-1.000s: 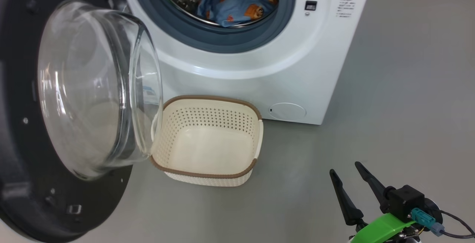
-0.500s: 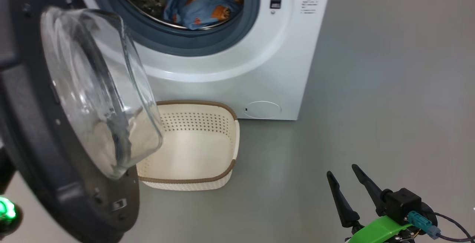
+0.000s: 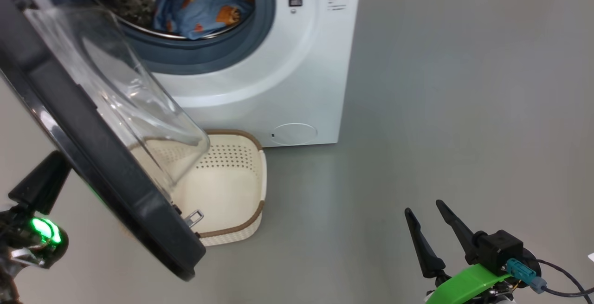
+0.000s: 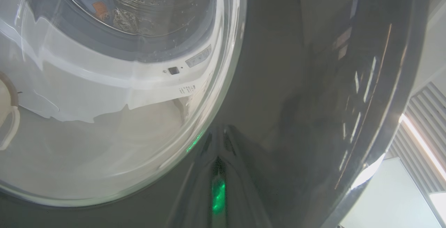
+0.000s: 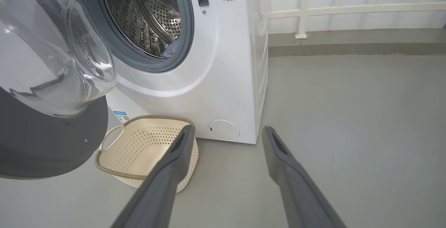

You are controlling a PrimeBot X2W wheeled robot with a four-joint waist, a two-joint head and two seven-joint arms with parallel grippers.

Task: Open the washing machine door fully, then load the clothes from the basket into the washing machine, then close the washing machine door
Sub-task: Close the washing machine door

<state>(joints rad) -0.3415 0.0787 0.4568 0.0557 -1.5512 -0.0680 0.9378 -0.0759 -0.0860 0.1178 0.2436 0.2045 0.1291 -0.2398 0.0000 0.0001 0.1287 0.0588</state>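
Grey floor (image 3: pixel 441 86) holds your empty basket (image 3: pixel 258 178) by the washing machine (image 3: pixel 278 86); left claw (image 3: pixel 46 178) closed against the washing machine door (image 3: pixel 93 155), right claw (image 3: pixel 423 206) spread wide, holding nothing

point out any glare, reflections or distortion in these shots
Left wrist view: the glossy black rim of the round washing machine door mirrors light streaks and a green glow; its bulging clear glass window warps the big white washing machine behind. Head view: that glass looks streaky. Right wrist view: sharp, evenly lit.
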